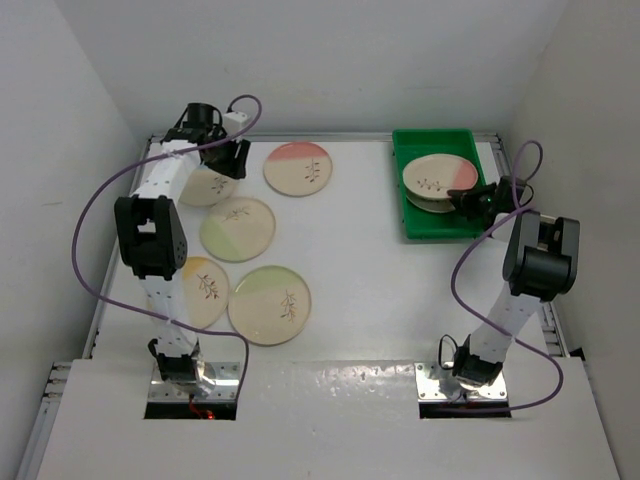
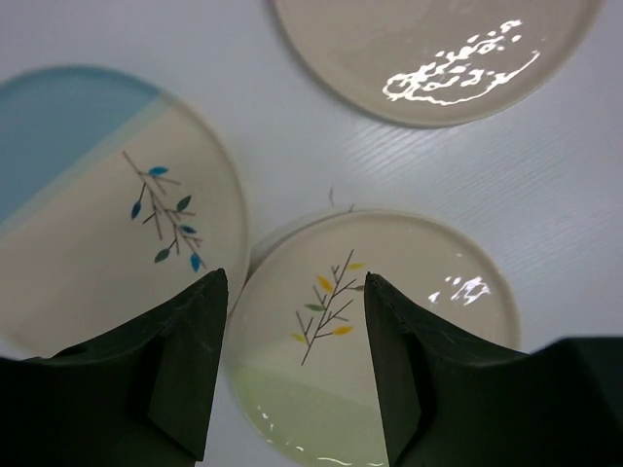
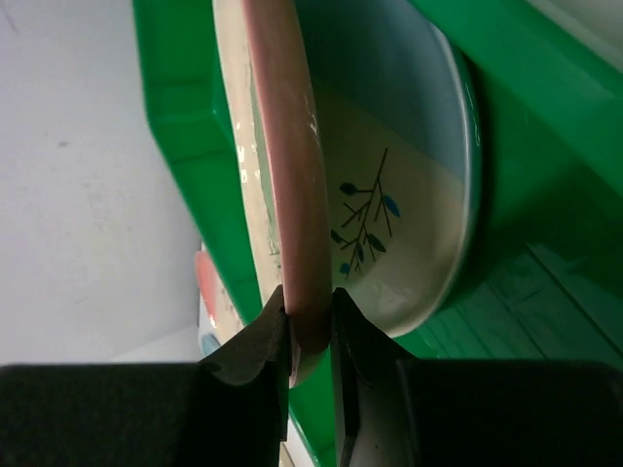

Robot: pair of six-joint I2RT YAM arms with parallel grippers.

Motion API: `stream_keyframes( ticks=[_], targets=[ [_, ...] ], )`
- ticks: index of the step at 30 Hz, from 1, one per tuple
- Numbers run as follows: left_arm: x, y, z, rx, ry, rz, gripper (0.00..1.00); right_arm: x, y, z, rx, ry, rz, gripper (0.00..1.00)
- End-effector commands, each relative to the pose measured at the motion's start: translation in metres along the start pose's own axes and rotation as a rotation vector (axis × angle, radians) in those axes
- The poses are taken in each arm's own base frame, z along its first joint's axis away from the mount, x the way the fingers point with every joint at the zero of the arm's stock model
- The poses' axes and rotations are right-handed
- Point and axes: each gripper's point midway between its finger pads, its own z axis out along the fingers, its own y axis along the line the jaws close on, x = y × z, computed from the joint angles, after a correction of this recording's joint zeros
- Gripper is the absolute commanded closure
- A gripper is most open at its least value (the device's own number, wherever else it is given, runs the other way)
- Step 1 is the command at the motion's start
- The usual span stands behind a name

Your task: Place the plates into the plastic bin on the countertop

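Five cream plates lie on the left of the white countertop (image 1: 370, 270): a pink one (image 1: 298, 168), two green ones (image 1: 238, 228) (image 1: 269, 304), a yellow one (image 1: 200, 292), and one (image 1: 207, 187) partly hidden under my left arm. My left gripper (image 1: 231, 160) hangs open above them. In the left wrist view its tips (image 2: 292, 282) frame a green plate (image 2: 389, 292) beside a blue plate (image 2: 88, 214), touching neither. The green plastic bin (image 1: 409, 215) holds a blue plate (image 3: 399, 224). My right gripper (image 3: 310, 306) is shut on the rim of a pink plate (image 1: 440, 180) resting tilted over it.
White walls enclose the countertop on the left, back and right. A purple cable loops from each arm. Another cream plate (image 2: 438, 49) lies at the top of the left wrist view. The bin's green wall (image 3: 175, 146) stands close beside the pinched plate.
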Motion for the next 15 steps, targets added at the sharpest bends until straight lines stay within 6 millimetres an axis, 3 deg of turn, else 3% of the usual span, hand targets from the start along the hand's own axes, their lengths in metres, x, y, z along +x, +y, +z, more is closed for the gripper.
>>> stream_keyframes(
  ticks=[1, 4, 5, 8, 9, 11, 12, 13, 15],
  targets=[
    [-0.002, 0.031, -0.031, -0.081, -0.035, -0.045, 0.39, -0.014, 0.049, -0.007, -0.152, -0.057, -0.093, 1.0],
    [0.01, 0.04, -0.031, -0.09, -0.019, -0.067, 0.39, -0.008, 0.035, -0.006, -0.117, -0.045, -0.089, 0.94],
    [0.01, 0.041, -0.031, -0.099, -0.015, -0.068, 0.39, -0.005, 0.028, -0.003, -0.092, -0.031, -0.083, 0.83],
    [0.025, 0.051, -0.031, -0.126, 0.016, -0.09, 0.38, 0.002, 0.013, -0.002, 0.003, 0.014, -0.108, 0.65],
    [0.028, 0.049, -0.032, -0.124, 0.022, -0.092, 0.38, 0.009, 0.001, -0.002, 0.056, 0.036, -0.131, 0.61],
    [0.044, 0.058, -0.033, -0.139, 0.05, -0.119, 0.38, 0.004, -0.007, -0.005, 0.139, 0.013, -0.179, 0.52],
    [0.049, 0.059, -0.032, -0.146, 0.063, -0.122, 0.37, 0.008, -0.018, -0.006, 0.191, 0.03, -0.178, 0.49],
    [0.051, 0.064, -0.034, -0.154, 0.063, -0.131, 0.37, 0.002, -0.011, -0.005, 0.191, 0.019, -0.205, 0.48],
    [0.061, 0.071, -0.035, -0.181, 0.088, -0.144, 0.37, 0.004, -0.025, -0.005, 0.254, 0.044, -0.215, 0.45]
  ],
)
